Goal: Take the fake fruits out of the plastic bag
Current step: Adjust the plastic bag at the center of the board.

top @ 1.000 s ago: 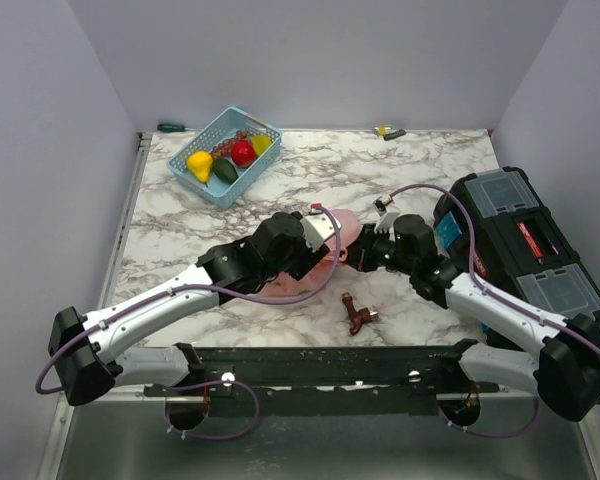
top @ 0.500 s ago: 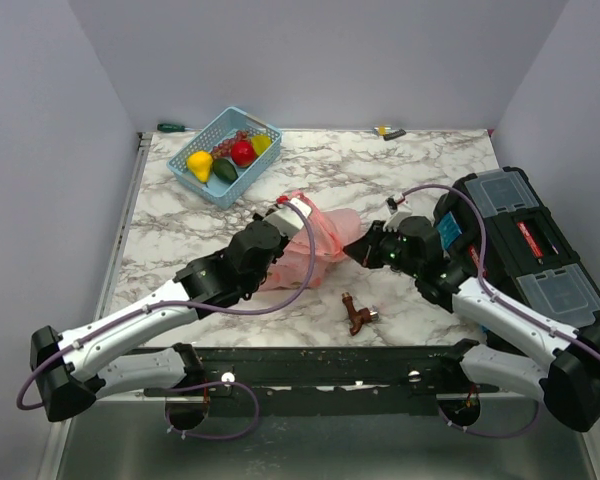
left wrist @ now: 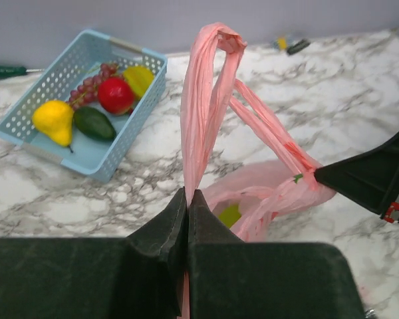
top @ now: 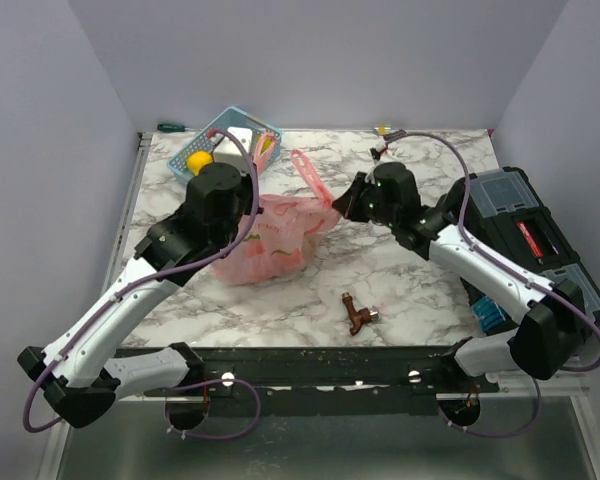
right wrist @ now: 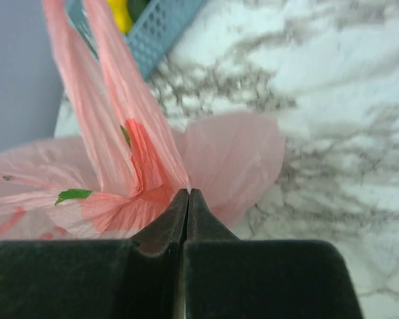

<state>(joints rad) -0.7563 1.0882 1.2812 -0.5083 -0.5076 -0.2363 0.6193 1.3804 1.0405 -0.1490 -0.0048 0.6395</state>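
Plastic bag: 1 | fake fruit visible inside: 1 | left fingers, right fingers: both clenched on it

The thin, see-through pink plastic bag is held up between the two grippers in front of the blue basket. Its loop handles are stretched upward and apart. A yellow-green fruit shows inside its mouth. A yellow pear and a red apple lie in the basket.
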